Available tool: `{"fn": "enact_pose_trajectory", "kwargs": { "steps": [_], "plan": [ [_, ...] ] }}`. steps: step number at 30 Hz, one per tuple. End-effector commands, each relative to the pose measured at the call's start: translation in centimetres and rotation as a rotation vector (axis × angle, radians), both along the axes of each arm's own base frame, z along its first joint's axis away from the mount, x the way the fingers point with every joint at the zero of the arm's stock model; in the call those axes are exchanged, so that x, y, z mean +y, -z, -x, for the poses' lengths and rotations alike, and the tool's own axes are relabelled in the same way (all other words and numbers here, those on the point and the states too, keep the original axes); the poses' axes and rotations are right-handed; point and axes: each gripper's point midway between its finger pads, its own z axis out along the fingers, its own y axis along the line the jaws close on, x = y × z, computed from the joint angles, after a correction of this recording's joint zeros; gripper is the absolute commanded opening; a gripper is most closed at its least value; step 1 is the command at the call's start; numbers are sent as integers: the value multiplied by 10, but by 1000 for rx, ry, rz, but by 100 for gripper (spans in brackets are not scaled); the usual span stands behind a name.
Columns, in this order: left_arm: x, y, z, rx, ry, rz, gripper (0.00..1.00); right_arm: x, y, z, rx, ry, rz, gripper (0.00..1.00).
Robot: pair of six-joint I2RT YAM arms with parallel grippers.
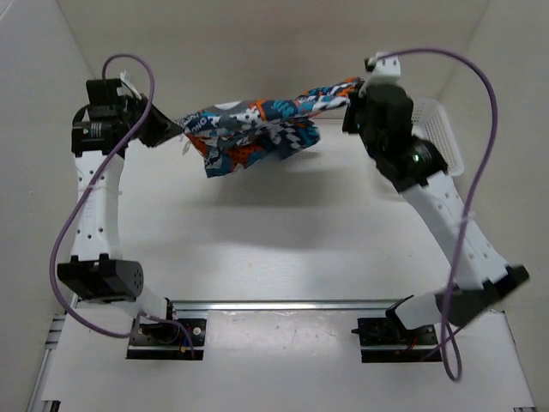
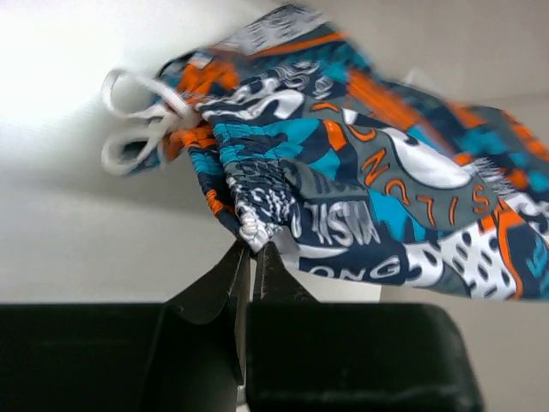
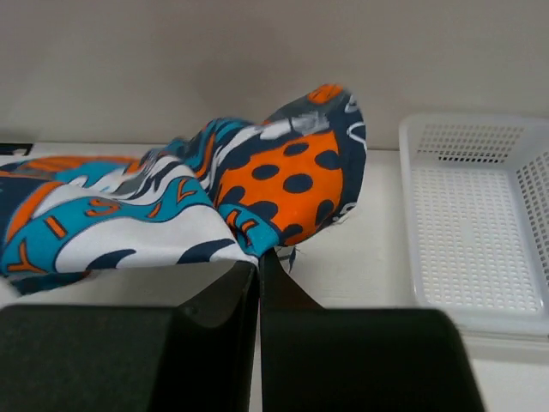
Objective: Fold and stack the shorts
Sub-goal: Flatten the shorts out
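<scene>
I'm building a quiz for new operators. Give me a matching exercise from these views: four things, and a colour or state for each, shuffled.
1 shorts
2 basket
3 drawstring
4 left claw

a white looped cord
b black, shut on cloth
c white mesh plastic
d patchwork print, held aloft

Pairs: 1-d, 2-c, 3-a, 4-b.

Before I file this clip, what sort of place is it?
Probably a lab test cell, not a home: a bare white table boxed in by plain white walls, two arms bolted to a metal rail, and only the shorts and a mesh basket as props.
</scene>
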Motion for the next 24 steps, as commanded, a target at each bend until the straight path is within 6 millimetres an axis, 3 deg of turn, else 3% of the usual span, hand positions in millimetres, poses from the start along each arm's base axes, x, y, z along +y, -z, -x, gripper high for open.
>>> {"fn": "enact_pose_trajectory", "kwargs": {
  "steps": [1,2,3,4,5,6,7,8,10,11,12,13,14,15,16,17,18,19,22,24],
  "plan": [
    [-6,35,25,47,-1,-28,10,-20,124,31,220,74,215,0],
    [-20,45,40,58,28,-40,10,-28,145,42,253,98,209,5],
    [-23,99,53,182,20,-59,10,-36,156,61,262,121,185,32],
    [-30,120,62,210,34,-77,18,-43,178,72,295,153,181,45],
    [-36,139,75,246,40,-89,29,-55,230,97,408,194,201,57],
    [-39,188,97,373,56,-121,43,-63,243,111,443,219,181,69],
    [-38,206,106,423,58,-126,58,-70,259,123,488,243,178,76],
    [-36,219,113,458,53,-135,82,-76,280,141,560,261,174,76],
    [-33,226,117,473,55,-153,84,-71,295,154,625,233,142,73],
    [-33,230,117,486,56,-154,85,-68,293,156,626,216,113,70],
    [-34,223,109,464,61,-159,83,-66,292,159,635,202,104,66],
    [-34,219,108,459,61,-158,80,-63,292,160,642,197,89,54],
    [-32,219,106,468,51,-170,75,-56,287,160,649,166,63,48],
    [-32,217,105,475,51,-171,64,-55,285,161,660,160,53,43],
    [-29,222,106,498,43,-184,57,-53,282,160,665,155,27,29],
    [-27,222,106,498,35,-193,50,-49,279,162,676,137,17,24],
    [-27,223,109,510,36,-194,36,-49,283,167,714,138,-10,18],
    [-27,232,114,539,28,-188,33,-50,280,167,714,144,-39,11],
    [-38,248,132,601,41,-172,35,-54,280,168,735,155,-123,5],
    [-48,255,136,606,57,-169,51,-49,284,166,763,115,-218,5]
  ]
}}
